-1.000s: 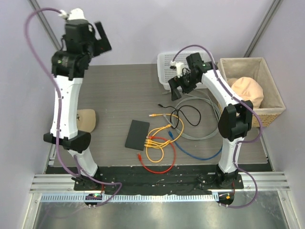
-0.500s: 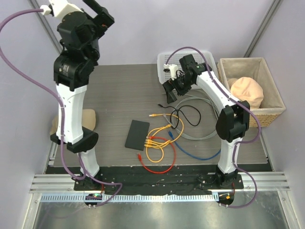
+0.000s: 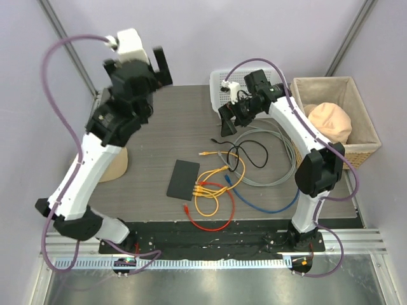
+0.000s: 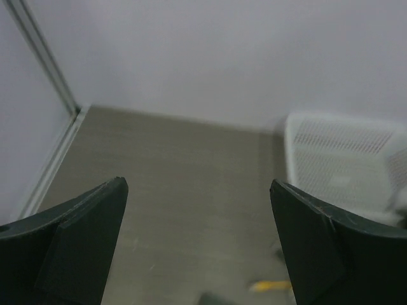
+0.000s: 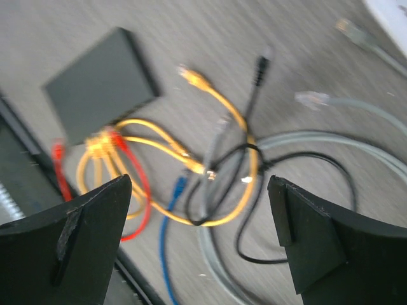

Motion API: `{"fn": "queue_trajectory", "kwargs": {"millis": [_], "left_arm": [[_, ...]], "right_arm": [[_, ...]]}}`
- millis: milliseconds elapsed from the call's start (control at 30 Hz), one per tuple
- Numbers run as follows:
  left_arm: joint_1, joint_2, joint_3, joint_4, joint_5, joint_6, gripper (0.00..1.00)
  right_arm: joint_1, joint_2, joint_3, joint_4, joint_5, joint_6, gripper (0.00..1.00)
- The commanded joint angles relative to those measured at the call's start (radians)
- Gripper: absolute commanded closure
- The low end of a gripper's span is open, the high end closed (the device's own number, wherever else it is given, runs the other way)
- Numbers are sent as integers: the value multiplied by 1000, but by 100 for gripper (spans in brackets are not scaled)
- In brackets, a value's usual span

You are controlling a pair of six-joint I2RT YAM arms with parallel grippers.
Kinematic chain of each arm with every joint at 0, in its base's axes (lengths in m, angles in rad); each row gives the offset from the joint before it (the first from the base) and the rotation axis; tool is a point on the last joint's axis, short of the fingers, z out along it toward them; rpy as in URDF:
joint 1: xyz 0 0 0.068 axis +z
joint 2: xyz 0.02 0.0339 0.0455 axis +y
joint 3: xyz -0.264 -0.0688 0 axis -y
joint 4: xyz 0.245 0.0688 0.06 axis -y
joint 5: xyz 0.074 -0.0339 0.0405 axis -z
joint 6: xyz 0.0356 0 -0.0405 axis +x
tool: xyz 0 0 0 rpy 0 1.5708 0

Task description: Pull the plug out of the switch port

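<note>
1. The approach is under way. Both arms are raised above the table (image 3: 172, 121), and neither has reached the switch (image 3: 183, 180), which lies flat near the table's middle. A cluster of yellow plugs (image 3: 199, 188) is seated along the switch's narrow edge on the right arm's side.
2. The left gripper (image 3: 157, 62) hangs high, beyond the switch and to its left. Its jaws are spread wide, it holds nothing, and its camera faces the back wall.
3. The right gripper (image 3: 230, 118) hovers beyond the switch and to its right, jaws likewise apart and empty. Its camera looks down on the switch and on the loops beside it: yellow cable (image 3: 213, 204), red cable (image 3: 206, 223), blue cable (image 3: 267, 207), grey cable (image 3: 280, 173) and black cable (image 3: 252, 152).
4. By the look of it, no plug is out yet. The next move calls for one gripper to descend to the port edge and close on a single plug among its close neighbours. It would then draw the plug straight out, away from the box. The other gripper may need to pin the switch, which looks likely to slide.
5. A white mesh basket (image 3: 216, 79) stands beyond the switch to the right. The right arm covers part of it, so its contents cannot be told. A woven basket (image 3: 321, 81), well to the right of the switch, holds a peach rounded thing (image 3: 331, 121).
</note>
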Motion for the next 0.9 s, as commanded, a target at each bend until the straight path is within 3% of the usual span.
{"fn": "queue_trajectory", "kwargs": {"millis": [0, 100, 200, 367, 500, 633, 767, 867], "left_arm": [[7, -82, -480, -106, 99, 121, 0], [23, -126, -753, -141, 191, 174, 0], [53, -126, -902, -149, 248, 204, 0], [134, -96, -970, -201, 560, 210, 0], [186, -40, -994, -221, 690, 162, 0], [229, -5, -1016, -232, 666, 157, 0], [255, 55, -950, -316, 655, 149, 0], [273, 33, -961, -286, 646, 120, 0]], "right_arm": [[21, -85, -41, 7, -213, 56, 2], [53, -59, -88, -12, -287, 50, 4], [108, 0, -125, -25, -305, 18, 8], [177, 108, -138, -9, -302, -37, 25], [210, 178, -125, 54, -298, -19, 43], [265, 276, -81, 35, -285, -13, 69], [277, 381, -49, 31, -292, 9, 74], [286, 456, 23, 44, -262, 9, 75]]}}
